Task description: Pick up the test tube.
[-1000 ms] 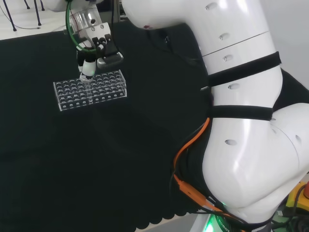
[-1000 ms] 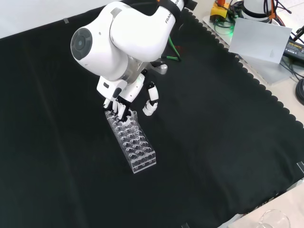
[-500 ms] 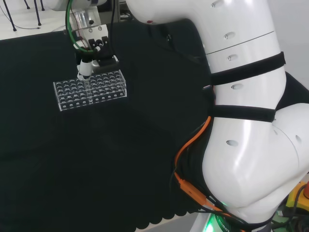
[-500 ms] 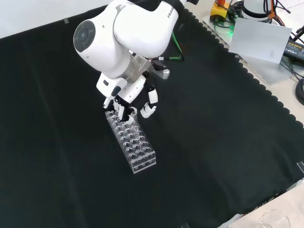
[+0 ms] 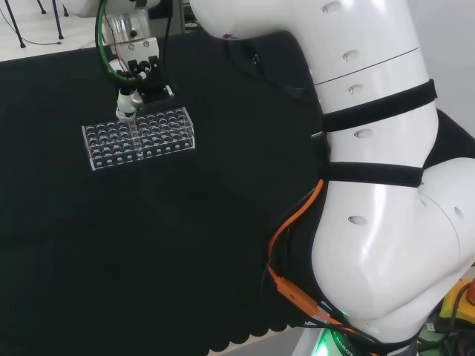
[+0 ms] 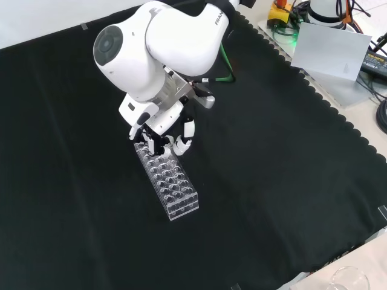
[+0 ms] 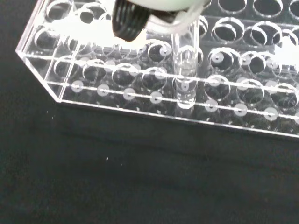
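On the black cloth (image 6: 272, 181) stands a clear plastic rack (image 6: 168, 183) with many round holes, and the hand (image 6: 158, 134) is poised over about the middle of it. Seen from the front, the rack runs slantwise down and to the right, and the hand partly hides its upper left end, with the arm's big white link (image 6: 151, 42) above it. The fingers (image 6: 182, 142) curl downward and inward toward the rack's top.

From the head view the rack (image 5: 139, 136) lies at the upper left of the cloth (image 5: 185, 245), its long side running left to right, and the hand (image 5: 133, 93) sits at the far edge, a little left of the rack's middle. A green cable (image 5: 107, 59) loops beside the wrist.

The wrist view brings the rack (image 7: 117, 88) close: a clear test tube (image 7: 184, 65) stands upright in one of the holes in the row nearest the rack's long front edge. Its lower end is still down in the hole, near the rack's bottom plate. The tube's top disappears between blurred white fingers (image 7: 187, 18), and a black ribbed fingertip (image 7: 128, 21) hangs just beside it. The hand seems pinched on the tube's top, though the contact itself is blurred.
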